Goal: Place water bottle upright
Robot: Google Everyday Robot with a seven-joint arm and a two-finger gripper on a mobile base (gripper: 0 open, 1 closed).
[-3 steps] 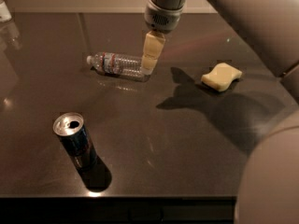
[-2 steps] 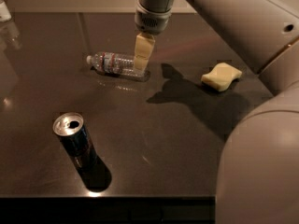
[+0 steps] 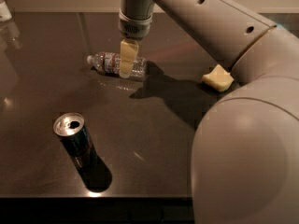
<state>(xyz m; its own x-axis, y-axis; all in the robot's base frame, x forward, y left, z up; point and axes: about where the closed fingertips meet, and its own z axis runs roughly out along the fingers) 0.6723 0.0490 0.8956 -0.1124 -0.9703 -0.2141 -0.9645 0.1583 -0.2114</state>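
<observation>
The water bottle (image 3: 111, 63) lies on its side on the dark table (image 3: 154, 139), white cap pointing left, label near the neck. My gripper (image 3: 126, 59) hangs straight down from the arm and is over the middle of the bottle's body, with its yellowish fingers (image 3: 127, 56) in front of the bottle. The bottle's base end shows to the right of the fingers.
A dark blue and silver drink can (image 3: 76, 141) stands upright at the front left. A pale yellow sponge-like lump (image 3: 217, 78) lies at the right. My arm's large joint (image 3: 247, 157) fills the lower right. A pale object (image 3: 4, 9) sits at the far left corner.
My gripper has moved left, from the bottle's base end to over the middle of its body. The bottle, can and yellow lump have not moved.
</observation>
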